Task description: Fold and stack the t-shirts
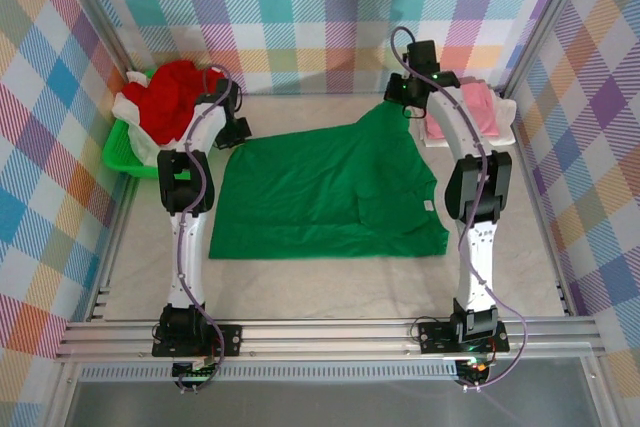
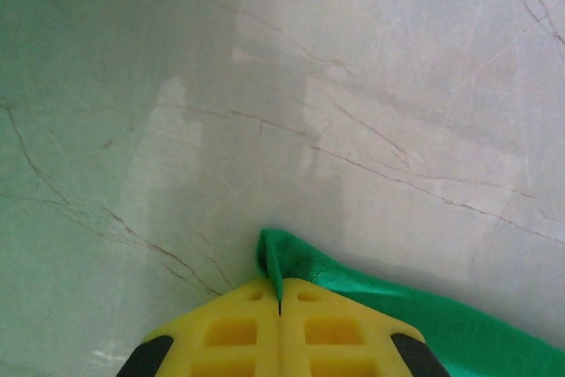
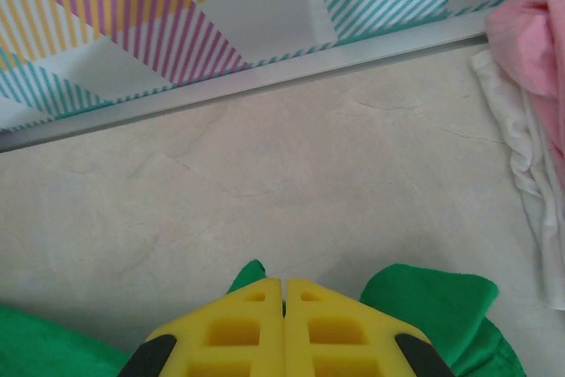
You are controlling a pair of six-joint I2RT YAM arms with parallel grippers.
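While your left gripper (image 2: 280, 296) and right gripper (image 3: 283, 293) were each clamped on an edge of the green shirt (image 1: 330, 192), it lay spread between and on the near side of them. Only the tips held cloth; uneven lifting could slip it, skewing the fold.

The green t-shirt (image 1: 330, 197) lies spread nearly flat on the table (image 1: 330, 287), plain and bright, a small white label near its right edge; its far left corner is pinched in the left end effector (image 2: 280, 293); its far right part is drawn up to a point, nipped in the right end effector (image 3: 283, 289). A red t-shirt (image 1: 170, 92) sits crumpled at the far left over a rumpled white t-shirt (image 1: 135, 119); a pink t-shirt (image 1: 470, 107) rests at the far right on a second white t-shirt (image 1: 505, 112).
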